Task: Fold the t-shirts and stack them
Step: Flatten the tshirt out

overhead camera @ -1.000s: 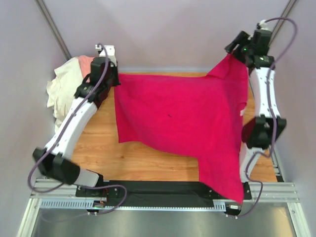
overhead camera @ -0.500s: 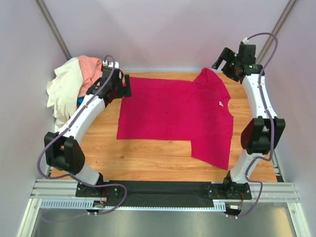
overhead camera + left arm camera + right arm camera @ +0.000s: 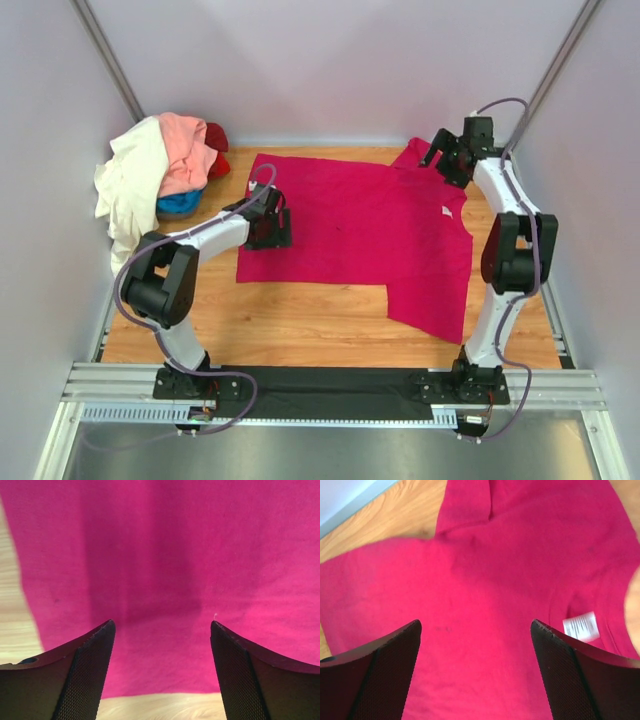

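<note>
A large magenta-pink t-shirt (image 3: 360, 225) lies spread flat on the wooden table (image 3: 300, 325), its collar with a white label (image 3: 580, 626) toward the right. My left gripper (image 3: 272, 224) hovers open over the shirt's left edge, with magenta cloth (image 3: 165, 555) and a strip of wood showing between its fingers (image 3: 85, 675). My right gripper (image 3: 441, 155) stands open above the far right sleeve and shoulder, holding nothing. More t-shirts are heaped at the far left: cream-white (image 3: 125, 185), salmon pink (image 3: 185, 150), blue (image 3: 178, 203) and red (image 3: 216, 150).
Grey walls close in the table on the left, back and right. A black rail (image 3: 330, 385) with both arm bases runs along the near edge. Bare wood shows in front of the spread shirt.
Both grippers opened and let go of the magenta shirt, which dropped from being held stretched up to lying flat. The left gripper then moved nearer along the shirt's left edge; the right drew in slightly.
</note>
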Robot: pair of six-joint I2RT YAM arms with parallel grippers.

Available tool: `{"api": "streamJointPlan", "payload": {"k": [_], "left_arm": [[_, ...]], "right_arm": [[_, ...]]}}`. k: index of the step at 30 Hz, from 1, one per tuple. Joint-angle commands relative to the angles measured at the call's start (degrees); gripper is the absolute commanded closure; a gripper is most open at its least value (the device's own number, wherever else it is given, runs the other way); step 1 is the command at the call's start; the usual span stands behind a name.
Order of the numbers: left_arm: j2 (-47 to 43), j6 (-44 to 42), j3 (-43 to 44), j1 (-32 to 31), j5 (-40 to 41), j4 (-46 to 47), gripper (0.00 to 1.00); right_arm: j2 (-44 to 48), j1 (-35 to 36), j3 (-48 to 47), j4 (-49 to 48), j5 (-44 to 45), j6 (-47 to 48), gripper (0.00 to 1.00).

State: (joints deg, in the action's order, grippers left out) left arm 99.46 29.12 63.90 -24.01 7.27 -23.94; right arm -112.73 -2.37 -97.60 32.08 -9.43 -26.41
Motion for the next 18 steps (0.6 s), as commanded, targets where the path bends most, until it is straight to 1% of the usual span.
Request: {"api": "streamJointPlan", "payload": {"k": [1,3,4,6,7,8,11,12,16,17,18], "left_arm": [[2.0,3.2,1.1,-0.5,-0.5,2.7,0.17],[3.0,4.6,0.8,-0.6,-0.3,0.7,0.19],[3.1,5.1,0.4,-0.7,0.0,-0.3,0.24],[3.0,5.9,-0.2,-1.1,1.6,-3.4,0.27],[2.6,6.4,-1.5,-1.3,2.4,-4.3,0.28],[1.2,6.7,-2.5,-1.7,2.6,-5.8,0.29],[-3.0,8.8,-8.2,-2.5,2.7,-5.9,0.29],[-3.9,9.5,-10.7,-2.7,2.6,-5.9,0.30],[-6.7,10.3,-15.6,-2.9,2.3,-5.8,0.30],[-7.3,10.4,-16.5,-3.0,2.0,-5.4,0.30],[-7.4,10.3,-18.1,-3.0,1.4,-4.6,0.30]], "right_arm": [[-7.8,0.2,-13.3,-0.4,-2.6,-0.6,0.10],[-12.2,0.3,-19.4,1.6,-3.0,-1.0,0.13],[-16.0,0.4,-24.8,1.8,-2.9,-1.6,0.15],[-20.2,1.0,-30.0,2.4,-1.4,-1.8,0.18],[-24.3,1.3,-33.0,2.6,-0.7,-1.8,0.19],[-26.1,1.8,-37.8,2.8,0.4,-1.9,0.20],[-32.4,2.1,-44.8,2.0,2.6,-2.6,0.24],[-33.6,2.1,-45.3,1.3,3.0,-2.9,0.27],[-36.4,2.1,-45.3,-2.4,5.0,-4.9,0.35],[-37.2,3.8,-45.2,-2.4,4.9,-4.9,0.37],[-37.4,4.1,-44.9,-2.5,4.8,-5.0,0.38]]}}
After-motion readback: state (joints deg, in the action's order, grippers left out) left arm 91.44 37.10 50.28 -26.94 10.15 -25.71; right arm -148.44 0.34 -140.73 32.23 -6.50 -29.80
